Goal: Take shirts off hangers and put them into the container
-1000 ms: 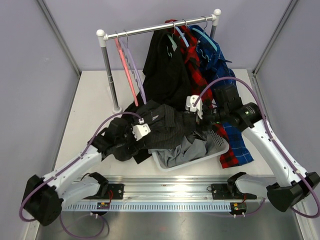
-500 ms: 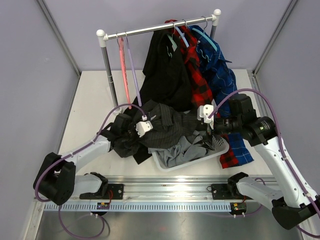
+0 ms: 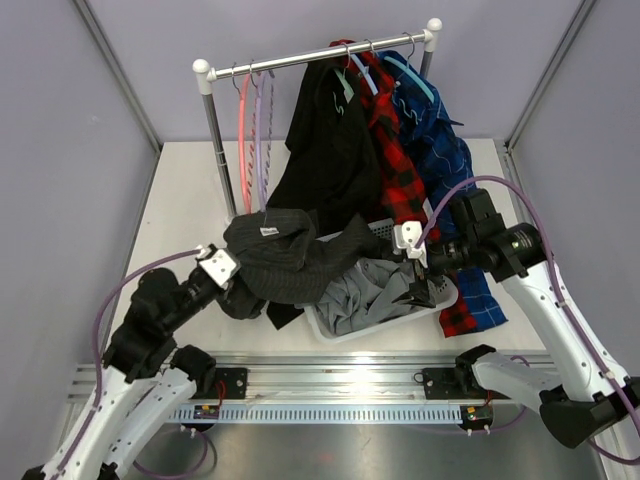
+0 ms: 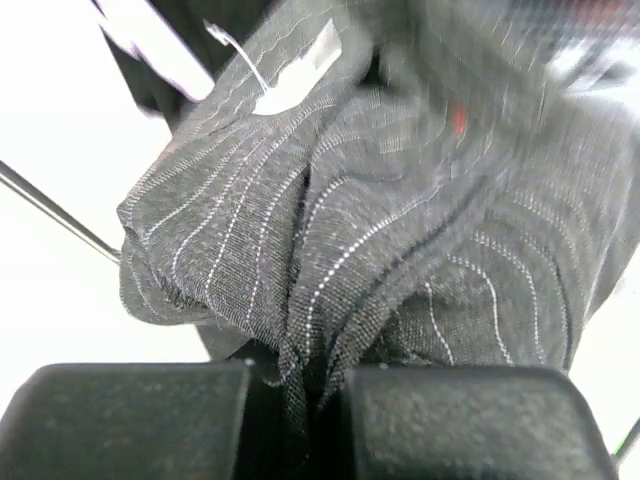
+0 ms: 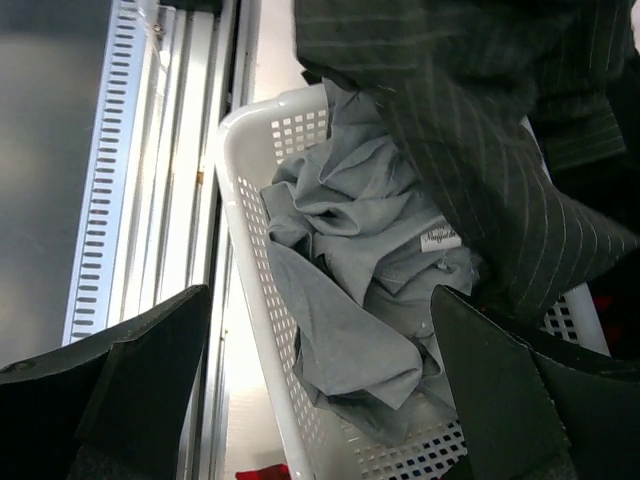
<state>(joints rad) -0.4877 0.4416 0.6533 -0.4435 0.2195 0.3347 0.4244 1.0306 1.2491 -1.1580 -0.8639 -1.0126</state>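
Note:
My left gripper (image 3: 228,277) (image 4: 300,425) is shut on a fold of the dark charcoal pinstriped shirt (image 3: 285,258) (image 4: 380,220). The shirt stretches from that gripper over the left rim of the white container (image 3: 345,331) (image 5: 250,290). A plain grey shirt (image 3: 368,296) (image 5: 360,250) lies crumpled inside. My right gripper (image 3: 415,282) (image 5: 320,400) hangs open above the container's right part, nothing between its fingers. A black shirt (image 3: 325,140), a red plaid shirt (image 3: 392,160) and a blue plaid shirt (image 3: 440,150) hang on hangers. Empty pink (image 3: 243,130) and purple (image 3: 262,130) hangers hang left of them.
The white-and-steel rail (image 3: 300,57) stands across the back of the table. The plaid shirts' tails (image 3: 470,305) trail down to the table right of the container. A metal track (image 3: 340,385) runs along the near edge between the arm bases.
My left gripper closed on the pinstriped shirt and drew back to the left with it. The pink and purple hangers swung back to hang straight. The right gripper stayed open over the container.

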